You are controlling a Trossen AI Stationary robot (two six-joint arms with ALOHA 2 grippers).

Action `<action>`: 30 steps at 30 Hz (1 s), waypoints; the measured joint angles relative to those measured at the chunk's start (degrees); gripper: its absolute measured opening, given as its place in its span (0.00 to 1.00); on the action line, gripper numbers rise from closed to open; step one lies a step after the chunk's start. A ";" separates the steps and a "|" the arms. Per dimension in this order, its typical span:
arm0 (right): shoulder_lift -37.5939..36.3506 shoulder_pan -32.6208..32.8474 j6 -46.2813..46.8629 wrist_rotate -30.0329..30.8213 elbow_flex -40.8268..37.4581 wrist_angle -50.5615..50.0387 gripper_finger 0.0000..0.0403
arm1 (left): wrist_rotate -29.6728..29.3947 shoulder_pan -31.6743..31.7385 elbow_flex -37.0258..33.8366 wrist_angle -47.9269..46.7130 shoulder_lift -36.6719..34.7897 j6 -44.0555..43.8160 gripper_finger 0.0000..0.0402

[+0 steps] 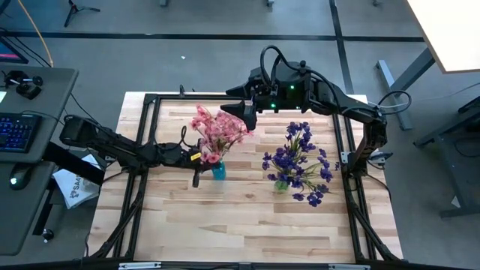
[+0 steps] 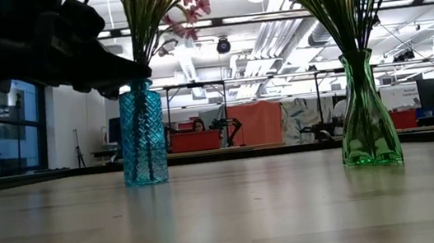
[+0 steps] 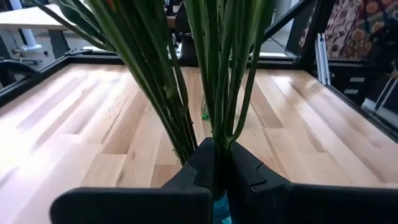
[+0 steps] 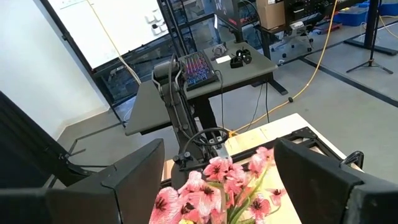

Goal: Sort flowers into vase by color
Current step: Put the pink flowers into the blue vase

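Note:
Pink flowers [image 1: 217, 129] stand in a blue glass vase [image 2: 142, 135] left of the table's middle. Purple flowers [image 1: 298, 159] stand in a green glass vase [image 2: 365, 111] to the right. Both vases rest upright on their bases. My left gripper [image 3: 214, 165] reaches in from the left, shut at the green stems just above the blue vase's mouth [image 2: 140, 69]. My right gripper [image 1: 244, 112] hangs open high over the far side, above the pink blossoms [image 4: 211, 190], with nothing between its fingers. My left gripper pinches a thin green stem [image 3: 216, 138] of the pink bunch between its two fingertips, just above the blue vase's mouth. The fingers come nearly level from the table's left and lie across the stem. The stem stands upright, its lower end going down into the vase.
A black rail frame [image 1: 150, 101] borders the wooden table. The near half of the board [image 1: 240, 232] is bare wood. A desk with a keyboard [image 1: 19, 131] stands beyond the left edge.

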 joint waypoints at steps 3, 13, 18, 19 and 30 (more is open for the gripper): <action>0.00 0.00 -0.02 -0.03 0.00 0.00 0.74 | -0.60 0.00 0.04 0.92 0.03 -2.11 0.02; 0.00 0.00 -0.04 -0.05 0.00 0.00 0.74 | 1.93 -0.04 0.60 -0.87 -2.85 -8.77 0.33; 0.00 0.00 -0.04 -0.05 0.00 0.00 0.74 | 1.92 -0.04 0.60 -0.76 -7.44 -9.42 0.47; 0.00 0.00 -0.04 -0.05 0.00 0.00 0.74 | 1.91 -0.04 0.60 -0.81 -8.45 -9.41 0.48; 0.00 0.00 -0.04 -0.04 0.00 0.11 0.74 | 0.25 -1.97 0.71 -7.68 -9.71 -6.79 0.51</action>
